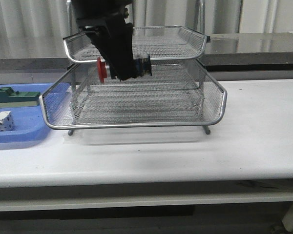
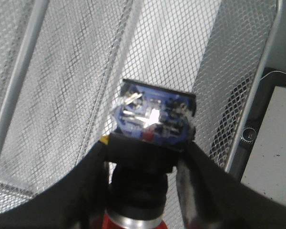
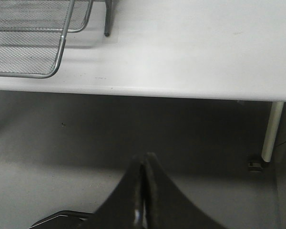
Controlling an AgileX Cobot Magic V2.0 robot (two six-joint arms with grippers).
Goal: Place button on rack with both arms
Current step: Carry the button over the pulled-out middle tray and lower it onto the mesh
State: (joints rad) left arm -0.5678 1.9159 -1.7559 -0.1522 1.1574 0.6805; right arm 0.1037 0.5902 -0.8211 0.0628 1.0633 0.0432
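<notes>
A small push-button switch with red round cap, black body and blue rear block [image 1: 124, 68] hangs clamped in the black left gripper [image 1: 118, 66] above the bottom tier of the silver wire-mesh rack [image 1: 136, 105], which stands on a smooth white table [image 1: 254, 131] beside a flat blue plastic tray [image 1: 19, 134]. The right gripper [image 3: 143, 191], fingers pressed together and empty, hangs beyond the table's edge above grey floor [image 3: 52, 157]. No writing is legible.

White table [image 1: 254, 126], corrugated wall [image 1: 29, 24]
</notes>
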